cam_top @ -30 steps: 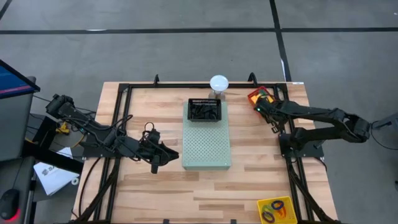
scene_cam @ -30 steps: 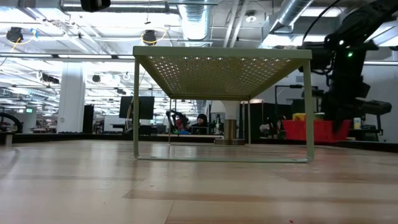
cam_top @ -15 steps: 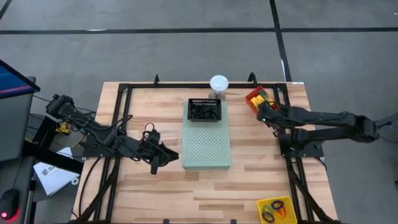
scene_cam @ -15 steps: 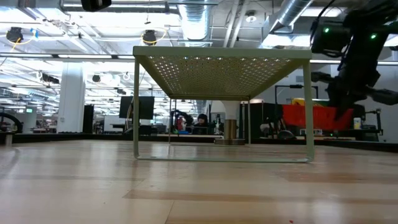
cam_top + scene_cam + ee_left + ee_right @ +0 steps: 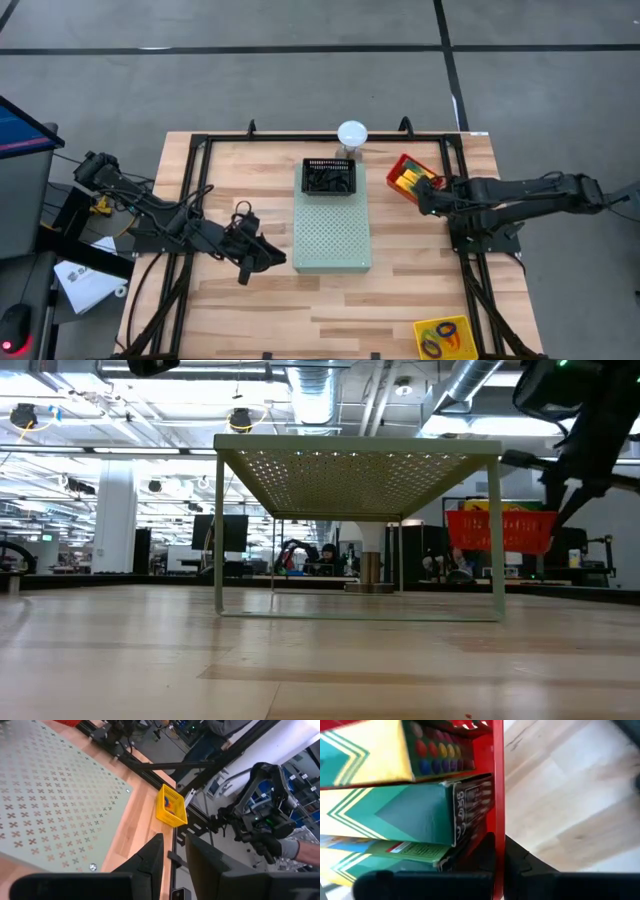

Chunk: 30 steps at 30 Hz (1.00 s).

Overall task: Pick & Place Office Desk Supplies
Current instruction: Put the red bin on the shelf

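One right gripper point(image 5: 424, 193) is pinching the red bin point(image 5: 408, 176) wall with shut jaws, lifting it; keeping it level should stop the boxes point(image 5: 395, 815) sliding.

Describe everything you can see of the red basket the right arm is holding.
The red basket is a small open-topped plastic-looking bin packed with yellow-green and teal printed boxes. The right gripper is shut on its thin wall. It hangs lifted above the tabletop, to the right of the pale-green perforated board.
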Available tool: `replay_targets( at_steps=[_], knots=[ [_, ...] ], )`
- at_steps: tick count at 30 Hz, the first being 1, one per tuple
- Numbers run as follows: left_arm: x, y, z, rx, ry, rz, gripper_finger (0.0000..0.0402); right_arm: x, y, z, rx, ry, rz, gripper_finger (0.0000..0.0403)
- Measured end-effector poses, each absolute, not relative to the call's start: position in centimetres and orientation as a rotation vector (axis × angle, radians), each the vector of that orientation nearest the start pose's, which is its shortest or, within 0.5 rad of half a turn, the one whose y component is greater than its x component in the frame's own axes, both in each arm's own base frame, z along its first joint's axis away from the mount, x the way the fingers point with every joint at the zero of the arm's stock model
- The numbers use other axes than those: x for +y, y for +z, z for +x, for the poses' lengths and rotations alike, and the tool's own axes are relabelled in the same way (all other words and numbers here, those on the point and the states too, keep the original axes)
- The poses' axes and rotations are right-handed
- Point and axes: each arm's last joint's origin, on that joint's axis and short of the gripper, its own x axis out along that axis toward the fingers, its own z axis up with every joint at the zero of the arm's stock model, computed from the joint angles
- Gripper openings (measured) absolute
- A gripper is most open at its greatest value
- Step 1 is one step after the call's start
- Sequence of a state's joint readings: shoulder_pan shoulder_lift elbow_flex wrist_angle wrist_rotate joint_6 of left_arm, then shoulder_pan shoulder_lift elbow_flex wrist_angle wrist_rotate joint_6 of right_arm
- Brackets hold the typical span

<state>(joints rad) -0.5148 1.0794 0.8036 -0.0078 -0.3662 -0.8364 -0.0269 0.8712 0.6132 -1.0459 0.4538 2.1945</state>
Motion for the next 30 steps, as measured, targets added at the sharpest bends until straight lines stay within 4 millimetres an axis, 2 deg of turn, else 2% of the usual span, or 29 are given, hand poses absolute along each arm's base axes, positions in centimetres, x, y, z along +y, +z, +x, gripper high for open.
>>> replay_targets(
  at_steps=[11, 24, 30],
  knots=[
    [-11.2, 30.1, 21.1, 0.312, -0.054, -0.705, 0.0076, 0.2, 22.9, 11.3, 0.339, -1.334, 1.537, 0.0],
    [-11.3, 30.0, 21.0, 0.315, -0.06, -0.704, 0.0076, 2.4, 23.4, 10.7, 0.468, -1.136, 1.495, 0.0],
    [-11.4, 30.0, 21.0, 0.331, -0.091, -0.707, 0.0076, 3.3, 25.0, 10.6, 0.512, -1.027, 1.483, 0.0]
  ],
)
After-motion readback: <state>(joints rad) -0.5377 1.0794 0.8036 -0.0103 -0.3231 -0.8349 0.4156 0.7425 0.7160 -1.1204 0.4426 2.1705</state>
